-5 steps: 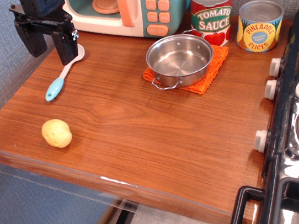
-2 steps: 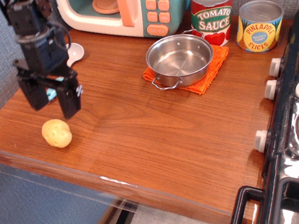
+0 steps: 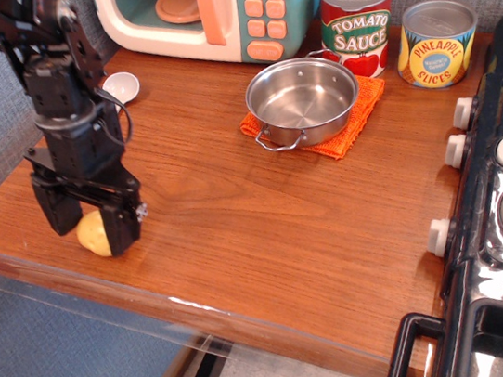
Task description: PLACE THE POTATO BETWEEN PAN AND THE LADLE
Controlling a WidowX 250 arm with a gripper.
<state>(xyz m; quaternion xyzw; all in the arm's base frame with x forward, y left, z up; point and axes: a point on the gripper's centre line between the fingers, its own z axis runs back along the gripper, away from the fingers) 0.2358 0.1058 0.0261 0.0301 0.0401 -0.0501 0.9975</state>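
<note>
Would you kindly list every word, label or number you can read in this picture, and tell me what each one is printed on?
"TOMATO SAUCE": on the red can at the back of the counter.
"PINEAPPLE SLICES": on the yellow can to its right.
Small print in the blue circle on the yellow can: too small to read.
Toy microwave buttons: no readable markings.
Stove knobs: none visible.

two cans (image 3: 358,23) — one pan (image 3: 303,99), one potato (image 3: 91,233)
</note>
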